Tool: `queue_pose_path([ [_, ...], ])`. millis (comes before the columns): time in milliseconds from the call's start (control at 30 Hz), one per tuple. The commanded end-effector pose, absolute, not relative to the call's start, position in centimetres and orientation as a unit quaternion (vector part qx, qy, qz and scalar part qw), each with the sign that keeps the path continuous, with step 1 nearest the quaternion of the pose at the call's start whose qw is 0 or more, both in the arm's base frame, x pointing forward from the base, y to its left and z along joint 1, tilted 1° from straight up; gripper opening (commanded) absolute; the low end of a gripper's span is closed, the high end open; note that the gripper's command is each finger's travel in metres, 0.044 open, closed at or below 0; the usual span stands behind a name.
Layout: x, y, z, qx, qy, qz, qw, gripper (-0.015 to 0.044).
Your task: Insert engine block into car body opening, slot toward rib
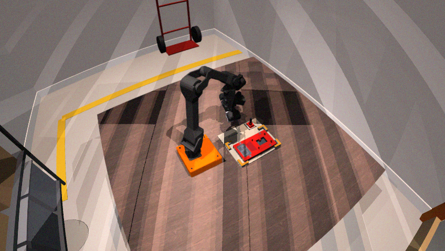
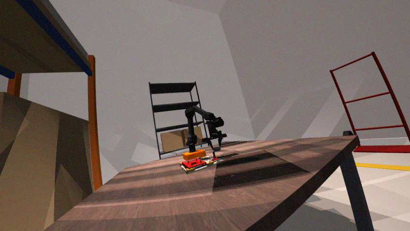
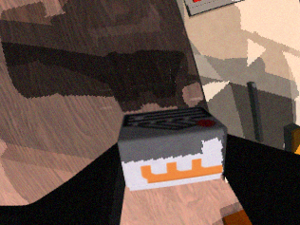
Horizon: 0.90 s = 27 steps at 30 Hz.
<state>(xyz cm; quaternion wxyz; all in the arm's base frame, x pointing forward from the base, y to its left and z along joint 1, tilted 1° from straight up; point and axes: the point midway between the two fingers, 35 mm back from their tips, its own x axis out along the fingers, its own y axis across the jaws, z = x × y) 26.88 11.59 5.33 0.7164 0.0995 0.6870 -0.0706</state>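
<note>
My gripper [image 1: 233, 114] [image 2: 217, 145] [image 3: 168, 143] is shut on the engine block [image 2: 217, 149] [image 3: 171, 142], a grey and white block with a ridged black top, a red round spot and an orange pattern on the side facing the wrist camera. It is held in the air beyond the pale board's [image 1: 224, 136] [image 3: 223, 34] edge, off to one side of the car body. The red car body [image 1: 253, 150] [image 2: 190, 164] lies on the board between yellow corner pieces. Its dark opening [image 1: 262, 142] shows in the top view. The rib and the block's slot cannot be made out.
A small red piece with an upright black knob [image 1: 250, 123] [image 2: 214, 158] stands on the board near the gripper. A thin dark bar [image 3: 254, 111] is on the board in the wrist view. The arm's orange base [image 1: 201, 157] [image 2: 194, 154] stands beside the board.
</note>
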Motion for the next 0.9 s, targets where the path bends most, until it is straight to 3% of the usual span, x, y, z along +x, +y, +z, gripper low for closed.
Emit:
queue_pose_path([
  [0, 26.8, 11.6, 4.4, 0.099, 0.691, -0.073, 0.712, 0.0000],
  [867, 26.9, 11.7, 1.1, 0.099, 0.691, -0.073, 0.712, 0.0000],
])
